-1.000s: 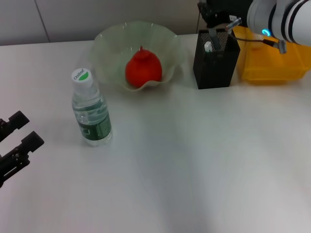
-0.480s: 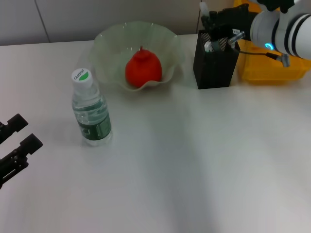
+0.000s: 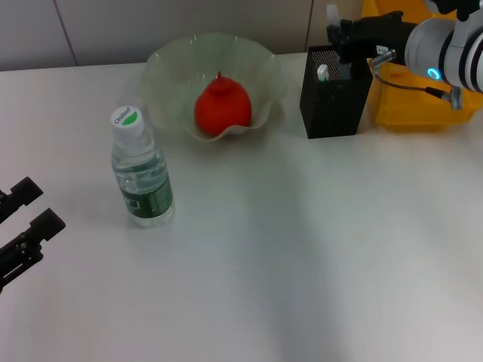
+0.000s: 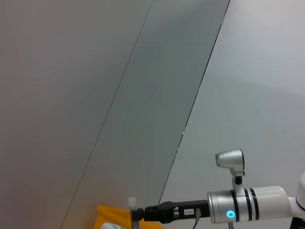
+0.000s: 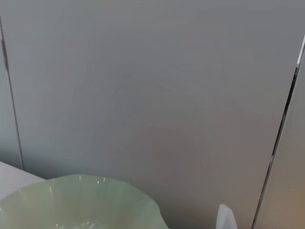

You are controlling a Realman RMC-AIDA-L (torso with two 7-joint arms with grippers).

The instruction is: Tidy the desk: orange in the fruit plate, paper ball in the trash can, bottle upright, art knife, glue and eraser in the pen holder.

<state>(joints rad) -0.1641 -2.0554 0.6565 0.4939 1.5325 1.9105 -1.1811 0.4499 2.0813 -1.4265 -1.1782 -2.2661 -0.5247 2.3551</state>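
The pen holder (image 3: 336,93), a tall black mesh box, stands on the worktop (image 3: 302,249) just beside the yellow trash can (image 3: 423,102), a white-tipped item poking up inside. Over the last second the right hand (image 3: 341,34) has pulled back above its rim; it still holds a pale item. That drop isn't done yet.

My right gripper (image 3: 337,34) has pulled back toward the right from above the pen holder (image 3: 334,91), and more of the holder's open top now shows.
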